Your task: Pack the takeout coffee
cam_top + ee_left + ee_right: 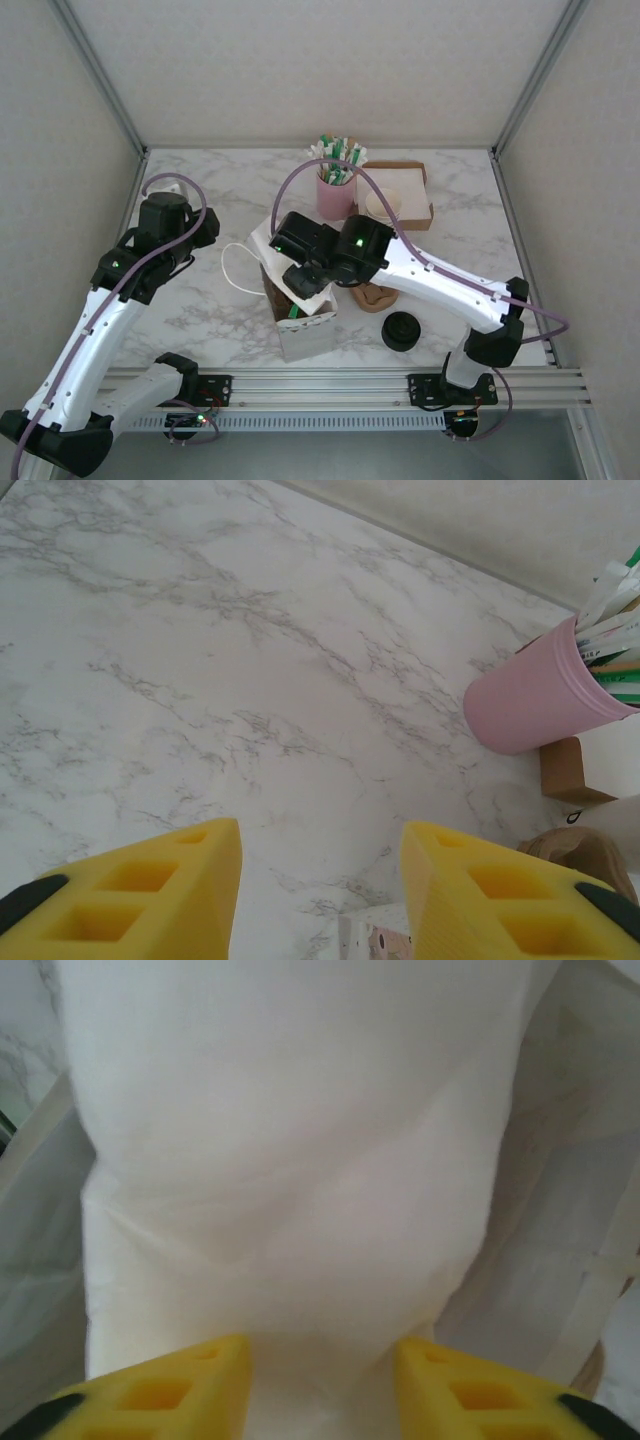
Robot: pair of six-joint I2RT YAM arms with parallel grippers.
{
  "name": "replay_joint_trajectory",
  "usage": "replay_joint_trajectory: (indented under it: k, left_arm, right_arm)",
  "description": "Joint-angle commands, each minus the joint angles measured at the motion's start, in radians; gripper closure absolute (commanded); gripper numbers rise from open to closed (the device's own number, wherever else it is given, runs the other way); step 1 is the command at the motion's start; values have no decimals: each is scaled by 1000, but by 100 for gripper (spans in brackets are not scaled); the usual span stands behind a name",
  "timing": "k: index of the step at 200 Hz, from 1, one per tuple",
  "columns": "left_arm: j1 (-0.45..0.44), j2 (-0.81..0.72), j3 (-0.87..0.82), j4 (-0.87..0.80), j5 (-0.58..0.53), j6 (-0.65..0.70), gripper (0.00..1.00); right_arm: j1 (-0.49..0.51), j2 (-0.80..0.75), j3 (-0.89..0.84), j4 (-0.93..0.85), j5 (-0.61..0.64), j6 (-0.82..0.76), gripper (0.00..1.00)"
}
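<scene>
The takeout coffee is hidden. A white paper bag (303, 332) stands open at the table's front middle, its handle loop lying to the left. My right gripper (303, 285) hangs in the bag's mouth. In the right wrist view its yellow fingers (190, 1385) stand apart, so the right gripper (322, 1345) is open, with a white folded sheet (290, 1180) hanging in front of the gap inside the bag (560, 1250). My left gripper (198, 236) hovers left of the bag. In its own view the left gripper (320, 832) is open over bare marble, holding nothing.
A pink cup of packets (335, 192) (535, 705) stands behind the bag. A cardboard tray (420, 195) with cream cups sits at the back right. A brown cardboard piece (376, 298) and a black round lid (400, 331) lie right of the bag.
</scene>
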Motion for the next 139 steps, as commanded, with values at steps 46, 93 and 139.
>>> replay_joint_trajectory:
  k: [46,93,139]
  left_arm:
    - [7,-5,-11,0,-19,4,54]
    - [9,0,-13,4,-13,-4,54]
    - [8,1,-18,5,-7,-7,54]
  right_arm:
    - [10,-205,-101,219,39,-57,38]
    - [-18,-173,-125,299,60,29,55]
    - [-37,-28,-69,303,-19,90,64]
